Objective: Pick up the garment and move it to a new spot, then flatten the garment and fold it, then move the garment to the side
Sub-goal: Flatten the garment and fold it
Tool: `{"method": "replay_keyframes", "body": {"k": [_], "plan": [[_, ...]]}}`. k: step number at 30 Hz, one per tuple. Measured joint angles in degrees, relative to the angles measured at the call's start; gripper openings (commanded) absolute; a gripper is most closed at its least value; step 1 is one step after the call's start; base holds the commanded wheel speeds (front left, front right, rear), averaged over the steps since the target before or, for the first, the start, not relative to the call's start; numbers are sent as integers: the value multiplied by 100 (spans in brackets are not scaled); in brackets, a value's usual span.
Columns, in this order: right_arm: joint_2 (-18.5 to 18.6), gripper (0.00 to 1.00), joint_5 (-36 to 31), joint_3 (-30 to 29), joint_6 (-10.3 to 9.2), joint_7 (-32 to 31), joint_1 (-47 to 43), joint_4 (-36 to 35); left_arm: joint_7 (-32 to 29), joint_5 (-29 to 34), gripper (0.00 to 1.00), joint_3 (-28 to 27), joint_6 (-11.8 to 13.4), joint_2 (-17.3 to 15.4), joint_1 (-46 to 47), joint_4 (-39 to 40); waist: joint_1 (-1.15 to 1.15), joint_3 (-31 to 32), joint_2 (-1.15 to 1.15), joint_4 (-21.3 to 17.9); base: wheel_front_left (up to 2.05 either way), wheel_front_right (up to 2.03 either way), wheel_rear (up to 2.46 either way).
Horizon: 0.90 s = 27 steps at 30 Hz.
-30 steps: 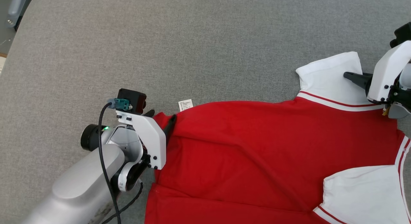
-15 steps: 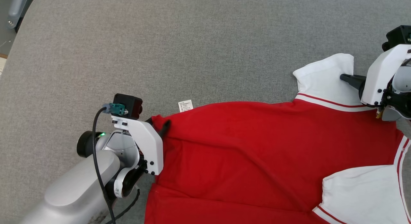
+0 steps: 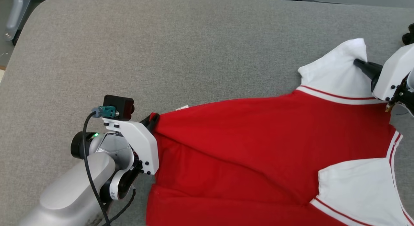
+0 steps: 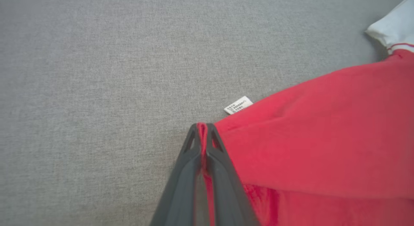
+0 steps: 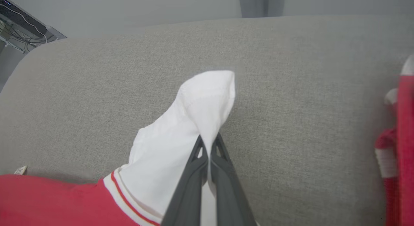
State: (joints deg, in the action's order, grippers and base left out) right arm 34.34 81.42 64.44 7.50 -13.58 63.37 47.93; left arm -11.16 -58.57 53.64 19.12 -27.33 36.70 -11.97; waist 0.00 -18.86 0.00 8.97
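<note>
- Now the garment (image 3: 245,145), a red shirt with white sleeves, lies over the right half of the tabletop (image 3: 161,48), toward its near edge. Its far edge is drawn taut between two held points.
- Its far-left hem corner is pinched in the left tool (image 3: 153,118), whose fingers are pressed together on a thin fold of red cloth. A second ago they stood spread astride that corner.
- Its far white sleeve (image 3: 333,77) is clamped in the right tool (image 3: 359,63) near the tabletop's right edge. That tool was only part-closed a second ago, and now the sleeve tip tents up above the fingers.
- The care label (image 3: 182,107), which lay flat on the grey surface before, now tips up with the red edge, so the lift appears to have begun.
- The head camera has also shifted, so part of the apparent movement is its own.
- Both grasps look complete, so carrying the garment to a new spot is likely the step in hand, with flattening, folding and setting aside still to come. The left pinch is slim and could slip under tension.
</note>
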Motion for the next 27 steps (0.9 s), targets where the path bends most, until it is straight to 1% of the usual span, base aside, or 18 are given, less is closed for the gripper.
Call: {"method": "replay_keyframes", "body": {"k": [3,12,18,21,27], "plan": [[-3,0,-100,12,0,366,6,85,37,-4,0,-13,-20,-14,-14,-44,0,55,0,-48,0,0,0],[-21,0,29,76,0,808,-244,-166,255,-79,0,-76,-156,-73,-201,-269,0,330,0,-192,0,0,0],[84,0,102,158,0,948,-477,-468,316,-156,0,-103,-193,-137,-376,-293,0,562,0,-316,0,0,0],[170,0,144,231,0,968,-610,-620,245,-215,0,-92,-241,-267,-482,-271,0,676,0,-384,0,0,0],[247,0,187,448,0,878,-896,-802,101,-348,0,-68,-248,-446,-719,-201,0,859,0,-540,0,0,0]]}}
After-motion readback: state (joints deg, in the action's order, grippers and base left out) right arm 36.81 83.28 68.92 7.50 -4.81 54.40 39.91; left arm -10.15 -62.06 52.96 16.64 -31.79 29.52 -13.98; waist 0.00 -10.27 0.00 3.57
